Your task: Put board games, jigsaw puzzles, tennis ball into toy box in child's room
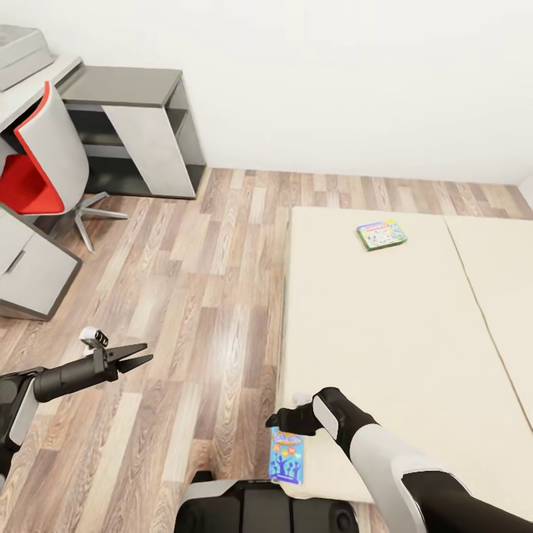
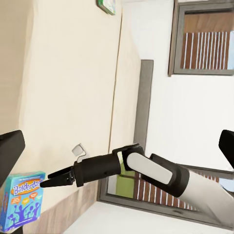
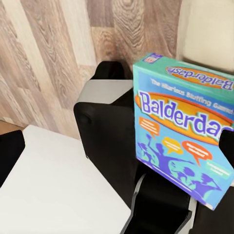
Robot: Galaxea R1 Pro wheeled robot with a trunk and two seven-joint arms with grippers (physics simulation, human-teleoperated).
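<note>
Blue "Balderdash" board game [image 3: 183, 131] with purple drawings, upright.

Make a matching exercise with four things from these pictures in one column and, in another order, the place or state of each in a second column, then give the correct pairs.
Things:
1. blue board game
2. green-bordered board game
3. left claw
4. red chair

Places or states:
A. lying flat far up the bed
B. open, above the wood floor
C. beside the table
D. at the bed's near edge, by the right claw

Pairs: 1-D, 2-A, 3-B, 4-C
</note>
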